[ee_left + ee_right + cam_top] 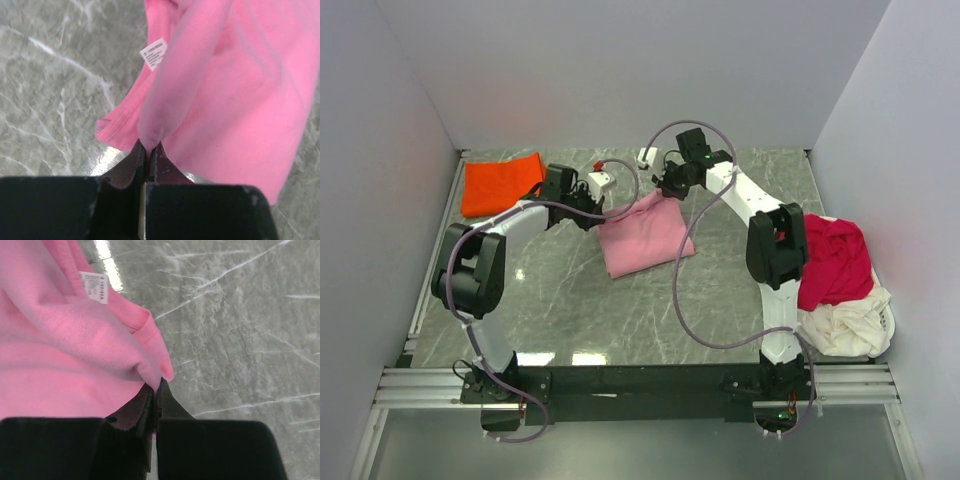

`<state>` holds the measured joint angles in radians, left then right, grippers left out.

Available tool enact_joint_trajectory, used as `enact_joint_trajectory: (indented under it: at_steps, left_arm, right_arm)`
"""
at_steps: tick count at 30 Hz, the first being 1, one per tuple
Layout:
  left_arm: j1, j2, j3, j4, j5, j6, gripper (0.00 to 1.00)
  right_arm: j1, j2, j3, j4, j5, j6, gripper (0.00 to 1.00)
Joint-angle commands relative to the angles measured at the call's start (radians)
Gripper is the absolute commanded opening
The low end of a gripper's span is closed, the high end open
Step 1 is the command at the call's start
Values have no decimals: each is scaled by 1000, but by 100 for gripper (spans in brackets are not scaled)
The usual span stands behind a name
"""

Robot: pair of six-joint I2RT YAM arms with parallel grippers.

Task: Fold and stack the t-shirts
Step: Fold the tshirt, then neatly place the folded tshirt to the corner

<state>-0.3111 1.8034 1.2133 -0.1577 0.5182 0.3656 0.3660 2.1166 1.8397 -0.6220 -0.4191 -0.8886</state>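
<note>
The light pink t-shirt (642, 238) lies partly folded in the middle of the table. My left gripper (590, 208) is shut on a pinched fold at its left far edge (148, 145). My right gripper (665, 187) is shut on its right far corner (158, 382). A white label shows in the left wrist view (153, 53) and in the right wrist view (93, 287). The bright orange-red t-shirt (500, 185) lies folded square at the far left. The crimson t-shirt (835, 258) lies crumpled on the cream one (845, 322) at the right edge.
The grey marble table (580, 310) is walled on three sides. A small white camera with a red plug is mounted on my left gripper. Another small white camera is mounted on my right gripper.
</note>
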Motion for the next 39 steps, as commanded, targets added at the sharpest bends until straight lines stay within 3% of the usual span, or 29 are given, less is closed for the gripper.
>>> enact_joint_trajectory:
  at_steps: [1,10,12,13,14,16,17,18,19,21,24,25,26,29,31,35,36,39]
  left_arm:
    - [15,34,72,32,0,-51,0]
    - [21,59,117,-3,-83,-175,0]
    - [23,73,140,-34,-133,-230,0]
    - [23,80,172,-49,-168,-258,10]
    - [23,85,189,-86,-197,-287,23]
    - [24,88,233,-115,-320,-413,66]
    - [26,77,239,-126,-346,-437,68]
    - [26,32,235,-112,-390,-492,70]
    - [26,1,209,-97,-409,-522,87]
    - [26,-80,183,-80,-428,-609,99]
    - [27,-145,129,-77,-356,-724,99]
    - [29,-153,76,-54,-249,-753,99]
    - [29,-157,45,-33,-201,-784,99]
    - [27,-144,-58,21,-82,-905,99]
    - [24,-141,-145,85,-79,-984,99]
    - [10,-107,-169,75,-214,-1037,99]
    - [10,-84,-158,75,-231,-1059,92]
    - [10,-6,-100,32,-280,-1085,87]
  right_arm:
    - [-1,40,72,56,32,53,0]
    - [14,126,133,131,115,135,0]
    - [22,137,144,168,169,164,13]
    - [31,141,145,189,196,213,21]
    - [33,140,139,250,236,250,54]
    - [28,125,135,295,314,342,63]
    - [28,112,122,338,336,370,74]
    - [22,94,107,359,365,408,76]
    - [14,59,83,372,371,465,77]
    - [-22,7,43,357,306,497,77]
    - [-70,-145,-69,308,139,539,77]
    - [-84,-174,-110,273,85,531,77]
    - [-107,-203,-140,218,-69,519,76]
    - [-128,-341,-290,185,-261,479,76]
    - [-130,-437,-392,183,-300,476,75]
    - [-130,-532,-484,162,-363,491,74]
    - [-130,-549,-493,154,-374,493,73]
    - [-130,-579,-531,159,-374,501,72]
